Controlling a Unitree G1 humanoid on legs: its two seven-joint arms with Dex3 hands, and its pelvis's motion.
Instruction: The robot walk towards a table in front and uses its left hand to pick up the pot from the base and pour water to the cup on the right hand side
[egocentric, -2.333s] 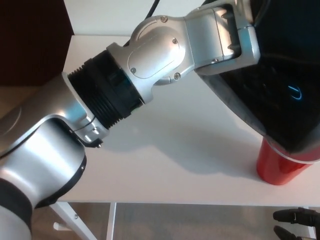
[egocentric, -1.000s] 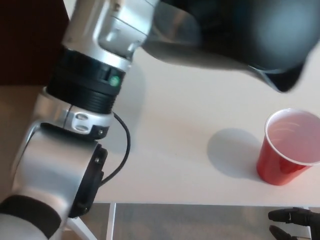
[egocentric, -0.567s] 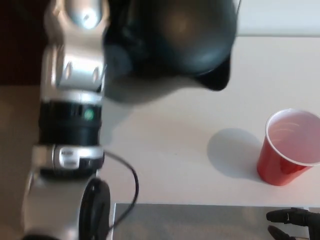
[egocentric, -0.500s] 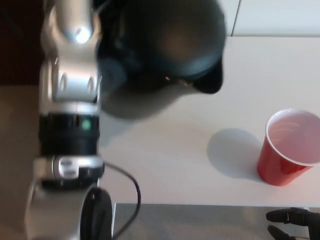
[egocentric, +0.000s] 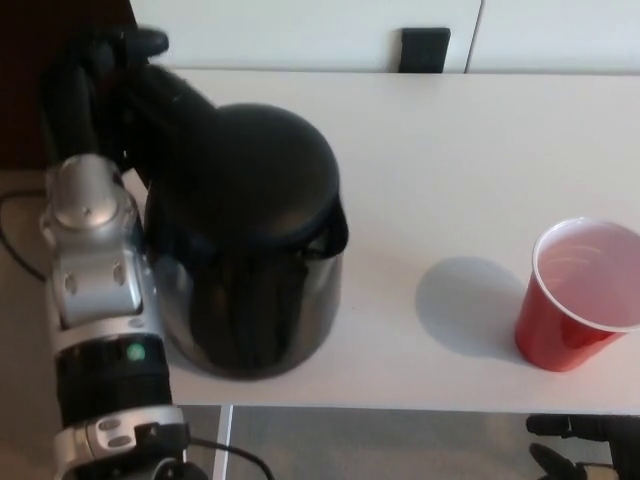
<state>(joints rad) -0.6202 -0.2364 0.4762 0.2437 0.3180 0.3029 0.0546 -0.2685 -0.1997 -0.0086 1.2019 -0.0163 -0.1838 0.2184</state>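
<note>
- Black kettle (egocentric: 250, 245): left of centre in the frame, upright, with its lid on top and its base at the near edge of the white table (egocentric: 450, 140).
- Left hand (egocentric: 95, 85): at the upper left, black fingers wrapped around the kettle's handle (egocentric: 165, 90). The silver forearm (egocentric: 100, 300) runs down the left edge of the frame.
- Red cup (egocentric: 572, 295): lower right, upright on the table, well apart from the kettle. Its pale inside is open to view; contents cannot be told.
- Right hand (egocentric: 585, 450): only dark fingertips show at the bottom right corner, below the table edge; they are partly open.
- Black wall plate (egocentric: 425, 50): at the top, behind the table's far edge.
</note>
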